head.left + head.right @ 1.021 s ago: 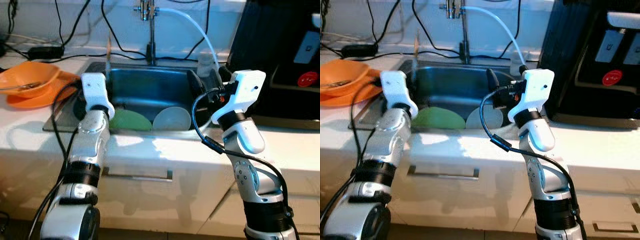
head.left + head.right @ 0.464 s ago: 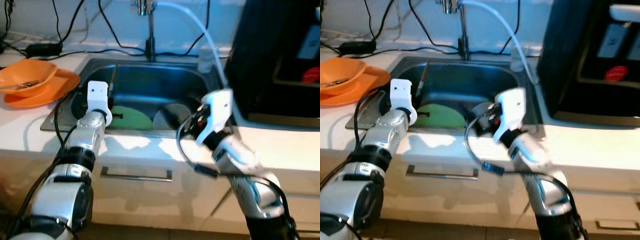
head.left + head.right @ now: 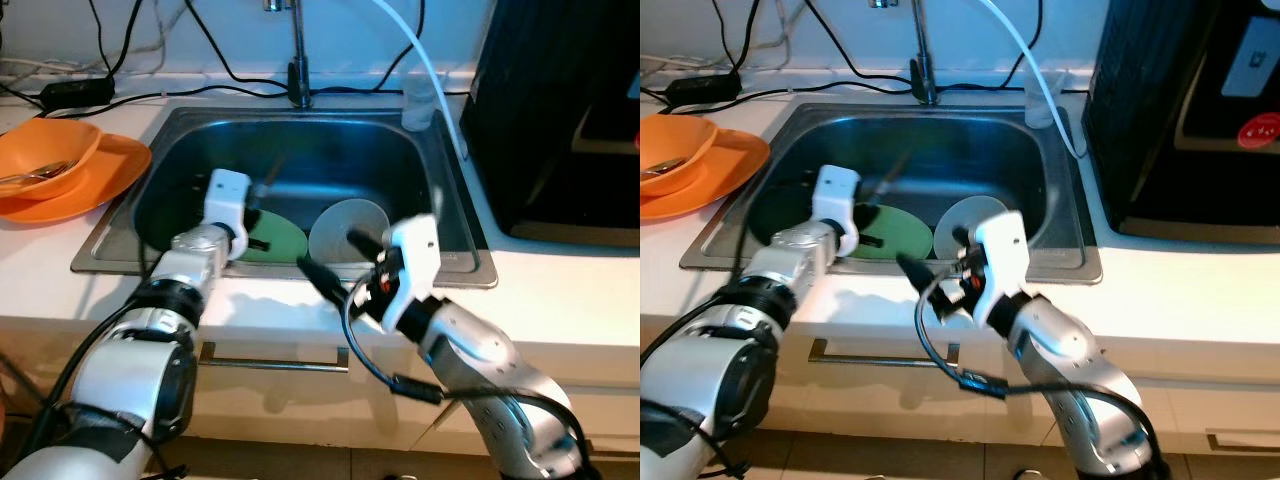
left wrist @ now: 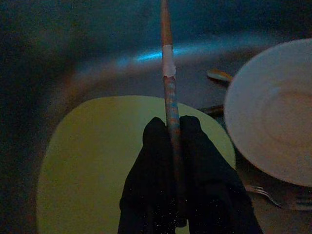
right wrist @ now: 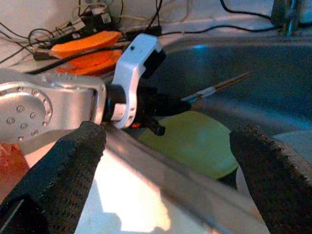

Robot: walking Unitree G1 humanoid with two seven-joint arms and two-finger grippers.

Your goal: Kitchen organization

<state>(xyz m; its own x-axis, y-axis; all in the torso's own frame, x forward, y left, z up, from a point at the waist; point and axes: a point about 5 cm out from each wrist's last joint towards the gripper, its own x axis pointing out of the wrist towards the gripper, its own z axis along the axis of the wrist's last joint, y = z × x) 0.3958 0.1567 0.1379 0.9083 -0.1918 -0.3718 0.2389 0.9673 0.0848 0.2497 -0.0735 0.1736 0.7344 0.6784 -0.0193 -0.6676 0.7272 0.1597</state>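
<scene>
A thin wooden chopstick (image 4: 168, 83) sits pinched in the left claw (image 4: 170, 134), its long axis running straight out from the fingertips over the green plate (image 4: 92, 161) in the sink (image 3: 450, 190), centre frame. A white plate (image 3: 345, 225) lies beside it. The right claw (image 3: 335, 265), spread wide, hovers at the counter (image 3: 560, 290) edge. The chopstick's held end is hidden, and cutlery by the plates is dim.
</scene>
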